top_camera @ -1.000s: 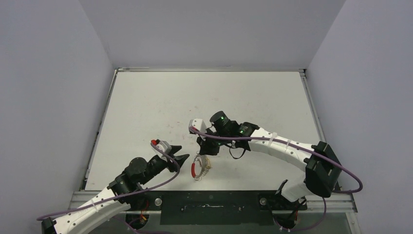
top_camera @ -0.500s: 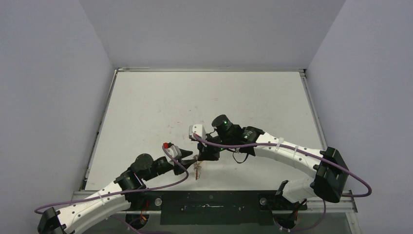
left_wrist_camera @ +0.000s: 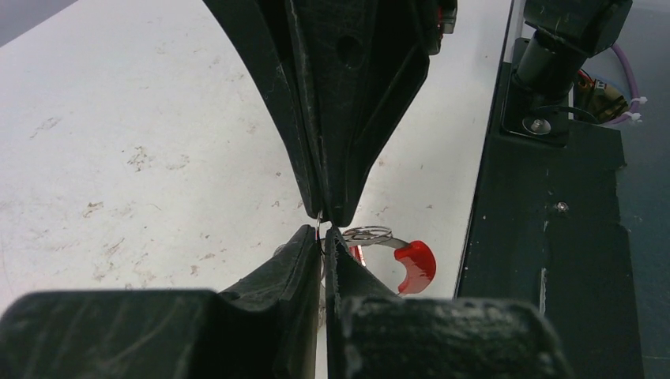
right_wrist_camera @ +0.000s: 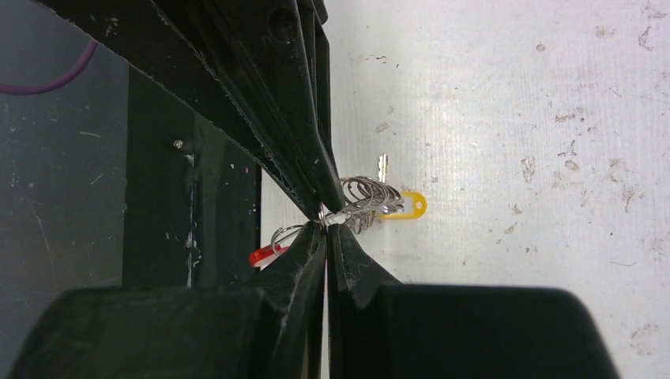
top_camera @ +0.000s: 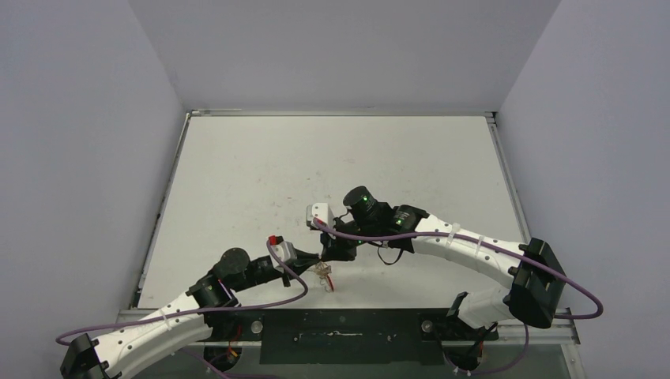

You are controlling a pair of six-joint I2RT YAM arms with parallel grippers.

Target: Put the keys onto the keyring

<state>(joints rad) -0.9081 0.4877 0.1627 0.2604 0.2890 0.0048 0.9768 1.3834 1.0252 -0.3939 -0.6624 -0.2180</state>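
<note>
The keyring (top_camera: 323, 274), a thin wire loop with a red piece (left_wrist_camera: 416, 265) on its rim, sat low in the centre of the overhead frame, close to the front edge of the bench (top_camera: 261, 174). Whether it touched the surface could not be told. The keys (right_wrist_camera: 371, 193) bunched beside the loop on their small rings, one with a yellow tag (right_wrist_camera: 407, 205). The left fingers (left_wrist_camera: 300, 254) and right fingers (right_wrist_camera: 306, 254) met tip to tip, both clenched on the wire at nearly the same spot. The double pinch appeared meant to steady the slender loop, perhaps for a handover or to pry its coil apart for another key.
</note>
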